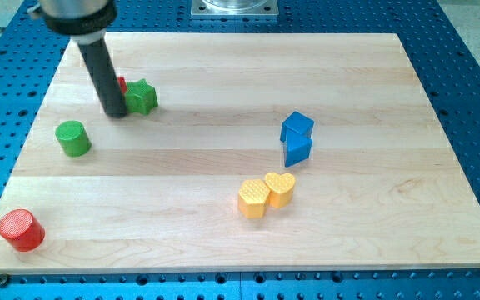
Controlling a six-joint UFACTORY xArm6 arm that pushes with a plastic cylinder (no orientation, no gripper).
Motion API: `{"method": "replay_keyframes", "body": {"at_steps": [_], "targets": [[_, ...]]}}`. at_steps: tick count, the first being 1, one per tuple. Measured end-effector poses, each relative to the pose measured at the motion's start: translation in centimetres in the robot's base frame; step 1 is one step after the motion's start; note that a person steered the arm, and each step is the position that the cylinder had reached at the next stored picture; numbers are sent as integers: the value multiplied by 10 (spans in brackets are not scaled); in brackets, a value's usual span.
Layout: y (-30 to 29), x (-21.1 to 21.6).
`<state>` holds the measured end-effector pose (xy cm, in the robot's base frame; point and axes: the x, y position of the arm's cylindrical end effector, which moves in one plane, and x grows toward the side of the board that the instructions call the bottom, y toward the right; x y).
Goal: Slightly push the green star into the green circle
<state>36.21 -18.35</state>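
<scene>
The green star (142, 97) lies at the board's upper left. The green circle (73, 138), a short cylinder, stands below and to the left of it, a gap apart. My tip (116, 113) rests on the board right at the star's left side, touching or nearly touching it. The dark rod hides most of a small red block (122, 83) just behind it.
A red cylinder (21, 230) stands at the lower left corner. Two blue blocks (297, 137) sit together right of centre. A yellow hexagon (253, 198) and a yellow heart (280, 188) touch below them. The wooden board (223, 75) lies on a blue perforated table.
</scene>
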Motion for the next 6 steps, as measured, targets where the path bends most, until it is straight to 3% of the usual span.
{"method": "replay_keyframes", "body": {"at_steps": [2,3,4,5,6], "targets": [[-4,-96],[23,-94],[66,-38],[42,5],[-15,6]]}}
